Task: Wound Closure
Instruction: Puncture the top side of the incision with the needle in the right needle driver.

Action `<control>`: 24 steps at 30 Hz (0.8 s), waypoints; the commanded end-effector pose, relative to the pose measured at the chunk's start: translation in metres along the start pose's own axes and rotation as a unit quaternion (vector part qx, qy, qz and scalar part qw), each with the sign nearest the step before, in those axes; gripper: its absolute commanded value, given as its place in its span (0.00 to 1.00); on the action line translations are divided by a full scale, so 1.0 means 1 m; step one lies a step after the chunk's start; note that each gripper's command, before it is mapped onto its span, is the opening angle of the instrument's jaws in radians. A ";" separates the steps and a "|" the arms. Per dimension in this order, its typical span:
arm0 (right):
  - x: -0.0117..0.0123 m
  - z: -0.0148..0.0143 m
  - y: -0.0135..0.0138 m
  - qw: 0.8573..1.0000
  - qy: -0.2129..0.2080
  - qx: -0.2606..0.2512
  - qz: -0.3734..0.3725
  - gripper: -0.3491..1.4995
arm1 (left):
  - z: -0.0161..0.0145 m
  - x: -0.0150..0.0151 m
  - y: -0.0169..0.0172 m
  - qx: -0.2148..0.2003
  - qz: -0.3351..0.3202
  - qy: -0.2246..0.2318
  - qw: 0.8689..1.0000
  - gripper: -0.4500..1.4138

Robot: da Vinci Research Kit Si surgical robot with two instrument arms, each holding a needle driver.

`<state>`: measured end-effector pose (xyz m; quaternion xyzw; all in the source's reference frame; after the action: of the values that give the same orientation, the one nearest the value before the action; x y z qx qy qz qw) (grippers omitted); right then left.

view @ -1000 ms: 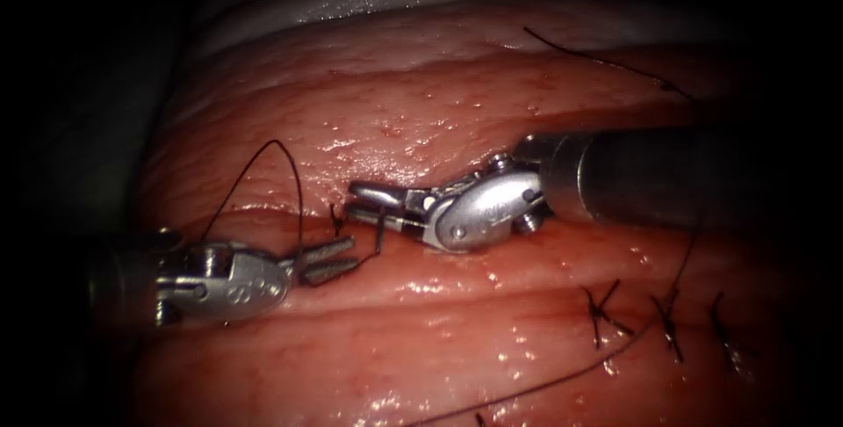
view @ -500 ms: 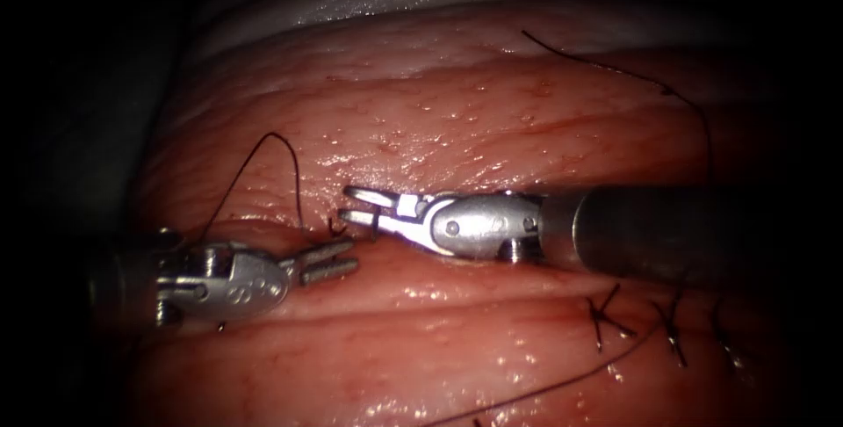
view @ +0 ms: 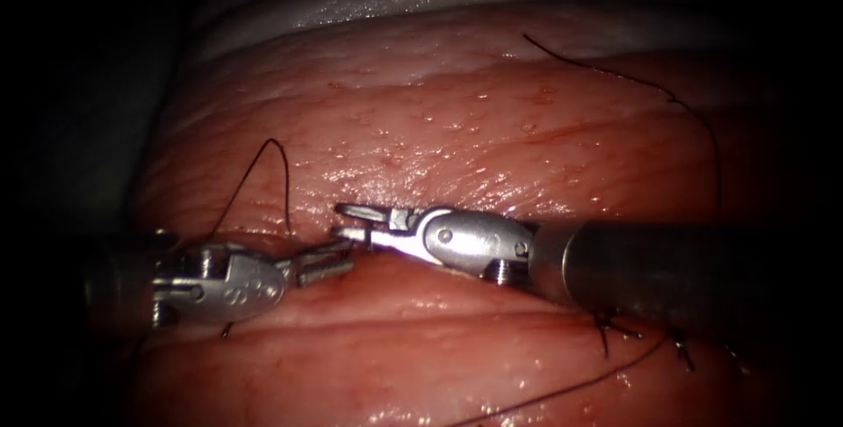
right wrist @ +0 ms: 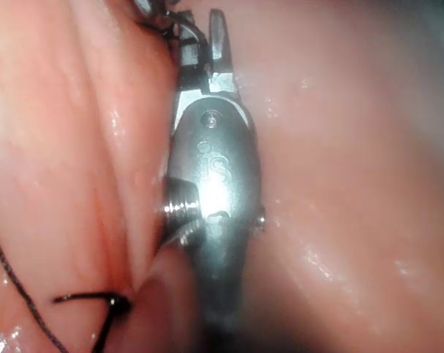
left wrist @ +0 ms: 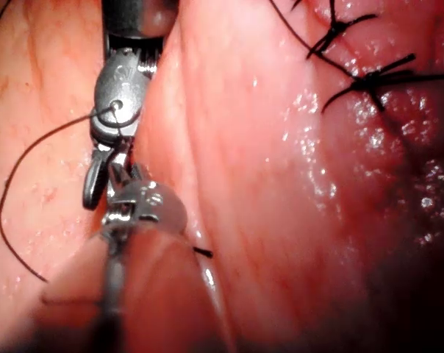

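Meeting tip to tip at the cut [view: 386, 256] on the tissue [view: 457, 137].
Right tool [view: 351, 222] jaws apart, thread looped over the lower jaw; left tool [view: 329, 264] jaws nearly closed, grip unclear; needle not discernible; thread [view: 283, 183] loops above the left tool.

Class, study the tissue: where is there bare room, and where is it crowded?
Bare: the tissue above the right claw, between the thread loop and the long thread strand; also the band below the left claw. Crowded: where the two claws meet, and the stitches beside the right shaft. What either claw holds is unclear.
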<state>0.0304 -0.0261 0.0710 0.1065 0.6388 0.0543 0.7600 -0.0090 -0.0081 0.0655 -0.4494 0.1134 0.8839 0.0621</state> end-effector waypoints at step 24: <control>0.0006 -0.0023 -0.0002 1.000 -0.001 0.017 -0.008 0.00 | 0.0003 -0.0007 0.0000 0.002 0.000 -0.006 1.000 0.13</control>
<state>0.0275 -0.0259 0.0695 0.1134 0.6380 0.0352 0.7608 -0.0082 -0.0079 0.0657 -0.4432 0.1147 0.8868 0.0641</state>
